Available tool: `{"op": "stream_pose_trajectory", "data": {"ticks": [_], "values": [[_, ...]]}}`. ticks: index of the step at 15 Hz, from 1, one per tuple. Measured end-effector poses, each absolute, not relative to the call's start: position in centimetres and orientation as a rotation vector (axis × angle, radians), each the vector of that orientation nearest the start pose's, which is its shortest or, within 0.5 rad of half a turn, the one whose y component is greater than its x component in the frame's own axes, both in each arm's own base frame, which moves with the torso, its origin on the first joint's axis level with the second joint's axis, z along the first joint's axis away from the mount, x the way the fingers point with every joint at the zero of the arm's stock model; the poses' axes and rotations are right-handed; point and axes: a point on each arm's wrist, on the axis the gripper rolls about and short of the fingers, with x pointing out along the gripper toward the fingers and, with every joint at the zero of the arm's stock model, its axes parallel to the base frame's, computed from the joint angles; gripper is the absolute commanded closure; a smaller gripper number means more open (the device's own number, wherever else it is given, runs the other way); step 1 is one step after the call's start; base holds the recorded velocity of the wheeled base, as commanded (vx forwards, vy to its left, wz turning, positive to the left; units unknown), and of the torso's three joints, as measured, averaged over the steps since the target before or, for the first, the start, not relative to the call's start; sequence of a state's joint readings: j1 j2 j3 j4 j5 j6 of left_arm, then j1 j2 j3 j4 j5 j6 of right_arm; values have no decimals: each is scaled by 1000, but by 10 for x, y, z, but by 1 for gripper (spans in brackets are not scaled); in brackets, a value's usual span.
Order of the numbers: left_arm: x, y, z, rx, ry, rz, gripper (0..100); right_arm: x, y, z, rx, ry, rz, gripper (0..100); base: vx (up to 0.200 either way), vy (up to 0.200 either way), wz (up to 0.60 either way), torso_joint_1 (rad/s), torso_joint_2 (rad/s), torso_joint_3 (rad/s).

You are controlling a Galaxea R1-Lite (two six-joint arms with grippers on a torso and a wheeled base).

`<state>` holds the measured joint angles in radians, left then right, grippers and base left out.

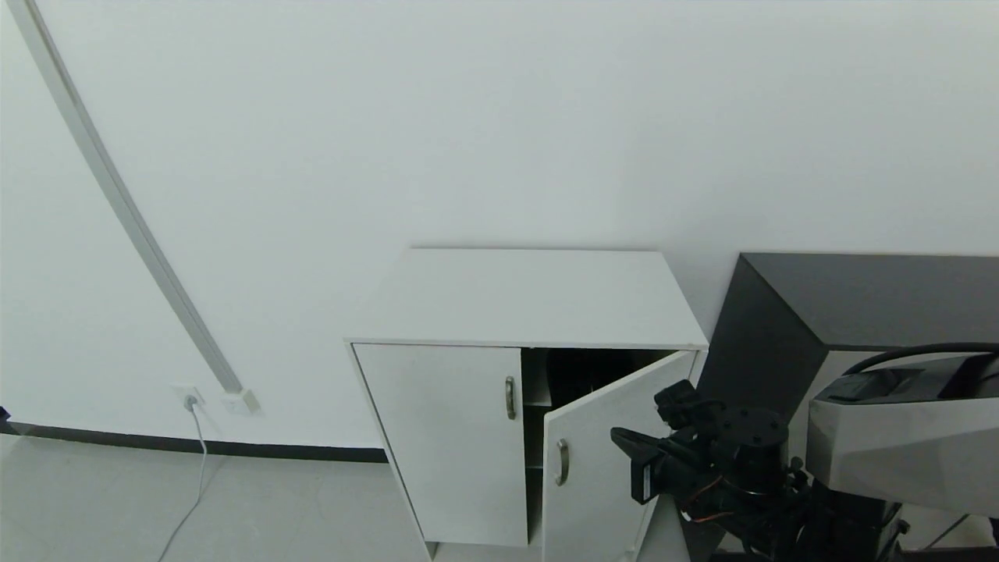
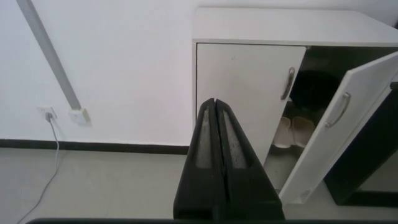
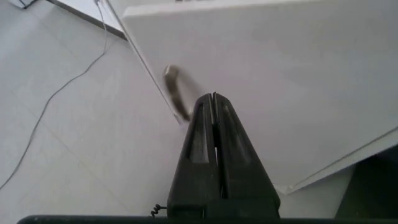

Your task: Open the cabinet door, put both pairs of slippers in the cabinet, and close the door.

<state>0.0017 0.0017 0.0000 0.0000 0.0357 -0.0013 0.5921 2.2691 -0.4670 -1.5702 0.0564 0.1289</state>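
The white cabinet (image 1: pixel 531 297) stands against the wall. Its left door (image 1: pixel 445 437) is closed and its right door (image 1: pixel 601 468) hangs partly open. My right gripper (image 1: pixel 620 437) is shut and empty, in front of that door's outer face. In the right wrist view its tip (image 3: pixel 214 96) sits just beside the metal handle (image 3: pixel 176 93) on the door (image 3: pixel 280 74). My left gripper (image 2: pixel 214 102) is shut on nothing and held back from the cabinet (image 2: pixel 286 25). Through the gap by the open door (image 2: pixel 348 137), a pale pair of slippers (image 2: pixel 295 130) rests on a lower shelf inside.
A dark piece of furniture (image 1: pixel 858 297) stands right of the cabinet, close to the open door's hinge side. A wall socket (image 1: pixel 187 398) with a cable (image 1: pixel 191 484) trailing onto the floor lies to the left. A grey conduit (image 1: pixel 117 195) runs up the wall.
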Motion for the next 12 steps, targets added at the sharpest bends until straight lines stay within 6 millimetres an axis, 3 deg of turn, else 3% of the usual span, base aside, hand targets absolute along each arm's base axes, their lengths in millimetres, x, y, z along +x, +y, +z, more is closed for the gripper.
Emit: {"op": "stream_pose_trajectory", "data": {"ticks": [12], "values": [[-23, 1, 76, -1, 2, 37, 100, 304, 205, 26, 78, 210, 635, 100, 0, 0, 0, 0, 0, 0]]}}
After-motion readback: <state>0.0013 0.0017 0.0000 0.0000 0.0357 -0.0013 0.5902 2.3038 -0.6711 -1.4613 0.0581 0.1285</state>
